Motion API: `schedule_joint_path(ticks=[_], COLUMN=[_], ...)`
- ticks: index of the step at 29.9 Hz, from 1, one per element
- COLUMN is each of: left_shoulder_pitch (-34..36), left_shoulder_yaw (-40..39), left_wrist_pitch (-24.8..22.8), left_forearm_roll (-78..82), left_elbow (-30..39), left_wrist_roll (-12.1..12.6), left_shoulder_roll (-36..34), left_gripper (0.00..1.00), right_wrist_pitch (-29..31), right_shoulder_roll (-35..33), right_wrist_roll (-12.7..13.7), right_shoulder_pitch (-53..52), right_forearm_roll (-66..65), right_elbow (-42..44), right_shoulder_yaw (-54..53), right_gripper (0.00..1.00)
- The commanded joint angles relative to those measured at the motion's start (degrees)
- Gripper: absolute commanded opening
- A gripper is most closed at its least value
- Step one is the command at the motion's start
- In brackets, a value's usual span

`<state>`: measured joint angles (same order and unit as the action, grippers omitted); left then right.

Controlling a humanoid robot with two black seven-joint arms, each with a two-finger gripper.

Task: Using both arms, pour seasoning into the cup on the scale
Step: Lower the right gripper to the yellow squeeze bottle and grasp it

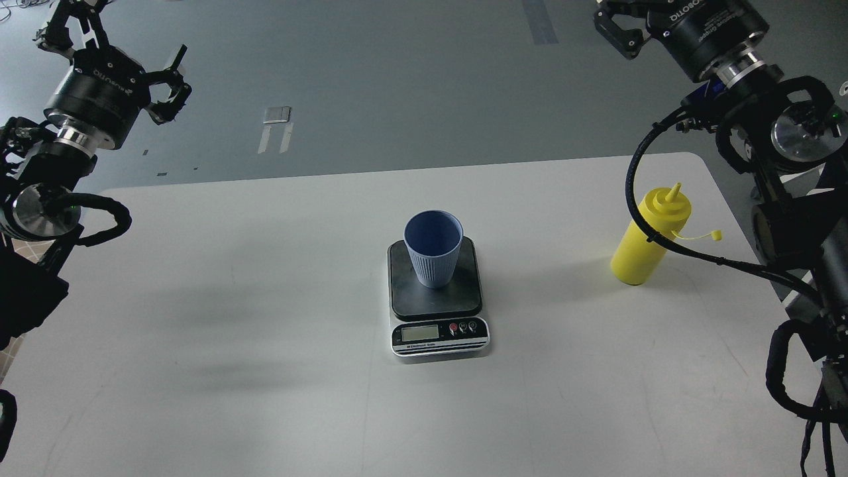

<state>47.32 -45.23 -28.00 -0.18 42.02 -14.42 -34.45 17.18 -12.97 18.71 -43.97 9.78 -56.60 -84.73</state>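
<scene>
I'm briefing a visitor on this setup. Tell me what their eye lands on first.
First, the light blue cup standing upright on the scale at the table's centre. Next, the yellow seasoning bottle standing alone toward the table's right edge, its small cap dangling off to the side. Both black arms hang raised over the far corners, holding nothing.

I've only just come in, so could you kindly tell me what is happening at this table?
Nothing is being handled yet. The blue cup stands upright on the scale at the middle of the white table, and it looks empty. The yellow squeeze bottle stands untouched to the right, its small cap hanging off. Both arms are raised beyond the far corners: the left gripper has its jaws open and holds nothing, while the right gripper is partly out of view.
</scene>
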Motion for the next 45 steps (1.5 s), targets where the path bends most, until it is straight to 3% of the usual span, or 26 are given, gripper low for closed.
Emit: schedule_joint_path(ticks=[1, 13, 17, 23, 31, 38, 45], left_shoulder_pitch=[0.05, -0.12, -0.65, -0.74, -0.74, -0.82, -1.44], left_shoulder_yaw=[0.06, 0.41, 0.50, 0.50, 0.50, 0.58, 0.50], left_wrist_pitch=[0.00, 0.00, 0.00, 0.00, 0.00, 0.00, 0.00], left_forearm_roll=[0.00, 0.09, 0.35, 0.44, 0.61, 0.61, 0.61], left_elbow=[-0.01, -0.01, -0.01, -0.01, -0.01, -0.01, -0.01], left_wrist_roll=[0.01, 0.18, 0.19, 0.19, 0.19, 0.19, 0.19], left_shoulder_roll=[0.00, 0.18, 0.00, 0.17, 0.17, 0.00, -0.18], left_gripper=[0.98, 0.98, 0.98, 0.98, 0.98, 0.98, 0.98], right_wrist_pitch=[-0.57, -0.57, -0.31, 0.04, 0.57, 1.10, 3.03], right_shoulder_roll=[-3.19, -12.86, -14.88, -14.54, -11.03, -5.49, -4.78], right_wrist_roll=[0.18, 0.62, 2.11, 2.56, 2.56, 2.56, 2.65], right_shoulder_pitch=[1.26, 14.70, 23.47, 38.05, 53.19, 57.95, 60.93], right_forearm_roll=[5.24, 17.46, 18.78, 20.89, 21.16, 21.07, 20.98], right_elbow=[-0.88, -12.92, -18.62, -28.54, -34.80, -34.81, -35.07], right_shoulder_yaw=[0.00, -1.13, -3.94, -10.26, -17.04, -16.87, -16.17], right_gripper=[1.00, 1.00, 1.00, 1.00, 1.00, 1.00, 1.00])
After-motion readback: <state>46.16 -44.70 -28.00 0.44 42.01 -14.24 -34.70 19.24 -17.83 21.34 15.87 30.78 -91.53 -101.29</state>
